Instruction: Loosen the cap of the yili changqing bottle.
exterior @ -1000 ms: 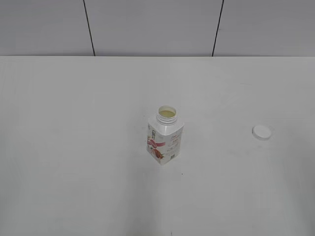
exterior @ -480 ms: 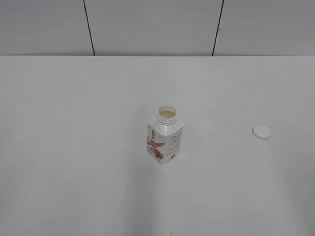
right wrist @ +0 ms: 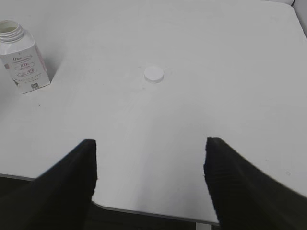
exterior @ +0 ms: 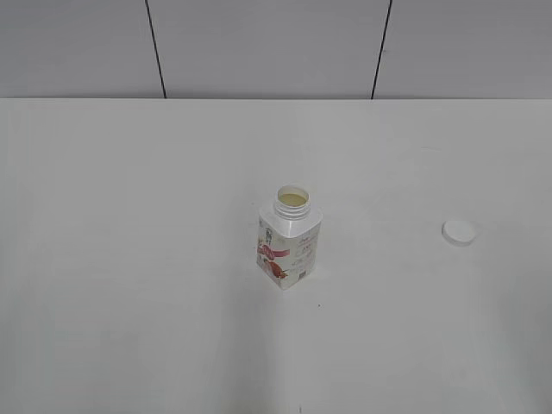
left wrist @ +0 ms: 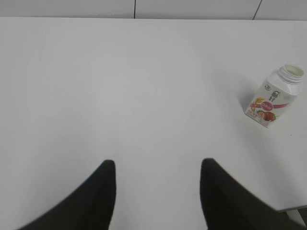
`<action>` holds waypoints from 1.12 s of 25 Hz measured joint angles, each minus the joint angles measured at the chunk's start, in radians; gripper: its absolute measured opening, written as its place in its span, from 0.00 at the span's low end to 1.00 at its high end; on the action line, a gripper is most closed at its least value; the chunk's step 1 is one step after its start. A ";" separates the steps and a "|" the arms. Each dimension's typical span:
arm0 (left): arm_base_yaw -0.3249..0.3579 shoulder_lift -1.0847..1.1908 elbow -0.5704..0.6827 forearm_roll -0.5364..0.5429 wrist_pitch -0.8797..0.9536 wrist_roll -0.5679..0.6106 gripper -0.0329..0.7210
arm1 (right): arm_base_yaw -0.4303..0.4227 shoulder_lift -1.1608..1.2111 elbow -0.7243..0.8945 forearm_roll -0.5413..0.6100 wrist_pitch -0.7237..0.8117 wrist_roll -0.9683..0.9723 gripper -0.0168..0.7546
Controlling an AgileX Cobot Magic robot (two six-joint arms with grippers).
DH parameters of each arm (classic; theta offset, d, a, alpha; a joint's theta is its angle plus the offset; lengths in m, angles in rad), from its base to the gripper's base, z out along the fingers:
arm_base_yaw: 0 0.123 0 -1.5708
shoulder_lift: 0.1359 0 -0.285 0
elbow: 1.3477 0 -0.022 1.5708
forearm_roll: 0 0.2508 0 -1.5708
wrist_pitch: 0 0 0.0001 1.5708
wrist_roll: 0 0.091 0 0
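Observation:
The yili changqing bottle [exterior: 290, 237] stands upright near the middle of the white table, its neck open with pale liquid inside. It also shows in the left wrist view [left wrist: 274, 97] and the right wrist view [right wrist: 23, 56]. The white cap [exterior: 458, 231] lies flat on the table to the bottle's right, apart from it, and shows in the right wrist view [right wrist: 154, 74]. My left gripper [left wrist: 158, 165] is open and empty, far left of the bottle. My right gripper [right wrist: 150, 146] is open and empty near the table's front edge, short of the cap. Neither gripper shows in the exterior view.
The white table [exterior: 129, 259] runs back to a grey panelled wall [exterior: 259, 43]. Its front edge [right wrist: 144, 211] shows under my right gripper, and its far right corner [right wrist: 292, 7] is in the right wrist view.

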 joint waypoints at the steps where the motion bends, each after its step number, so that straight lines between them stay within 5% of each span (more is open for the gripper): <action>1: 0.000 0.000 0.000 0.000 0.000 0.000 0.52 | 0.000 0.000 0.000 0.000 0.000 0.000 0.74; 28: 0.000 0.000 0.000 0.000 0.000 0.003 0.52 | -0.003 0.000 0.000 0.012 0.000 -0.001 0.74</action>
